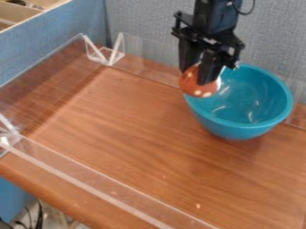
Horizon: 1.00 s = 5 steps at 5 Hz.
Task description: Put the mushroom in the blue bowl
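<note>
The mushroom point(199, 83), with a reddish-brown cap and pale stem, hangs in the air between the black fingers of my gripper point(203, 79), which is shut on it and points straight down. The teal-blue bowl point(242, 106) stands on the wooden table at the right. The mushroom hovers over the bowl's left rim, above the table. The upper part of the mushroom is hidden by the fingers.
A clear acrylic wall point(54, 63) runs along the left and front edges of the wooden table point(120, 134). A small clear bracket point(107, 51) stands at the back left. A blue-grey panel forms the back wall.
</note>
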Motion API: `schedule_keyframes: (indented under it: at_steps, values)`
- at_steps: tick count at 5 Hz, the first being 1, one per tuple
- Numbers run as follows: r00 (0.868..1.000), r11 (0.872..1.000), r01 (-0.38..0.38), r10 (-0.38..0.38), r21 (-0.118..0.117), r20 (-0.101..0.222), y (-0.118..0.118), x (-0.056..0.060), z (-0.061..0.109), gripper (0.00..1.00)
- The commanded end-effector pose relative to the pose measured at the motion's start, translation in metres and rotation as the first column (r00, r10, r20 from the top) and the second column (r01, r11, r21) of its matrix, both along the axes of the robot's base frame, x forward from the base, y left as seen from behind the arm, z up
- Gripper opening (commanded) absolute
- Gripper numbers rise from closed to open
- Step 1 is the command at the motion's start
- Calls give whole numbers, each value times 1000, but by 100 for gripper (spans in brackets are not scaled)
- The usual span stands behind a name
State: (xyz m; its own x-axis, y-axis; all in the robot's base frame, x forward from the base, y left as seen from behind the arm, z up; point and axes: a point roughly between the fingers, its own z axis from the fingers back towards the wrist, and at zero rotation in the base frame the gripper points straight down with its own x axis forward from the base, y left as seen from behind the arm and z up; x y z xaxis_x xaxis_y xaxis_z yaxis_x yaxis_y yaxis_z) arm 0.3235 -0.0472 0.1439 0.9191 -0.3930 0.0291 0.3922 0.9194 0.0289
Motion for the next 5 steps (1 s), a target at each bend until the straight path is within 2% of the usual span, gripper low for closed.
schedule_keyframes:
  at_steps: [1, 3, 5]
  values:
    - [997, 1000, 16, -15, -10, 75, -4, 7, 22, 0]
    - [995, 1000, 29, -28, -12, 97, -7, 10, 27, 0]
    - [993, 999, 44, -43, -13, 106, -12, 15, 24, 0]
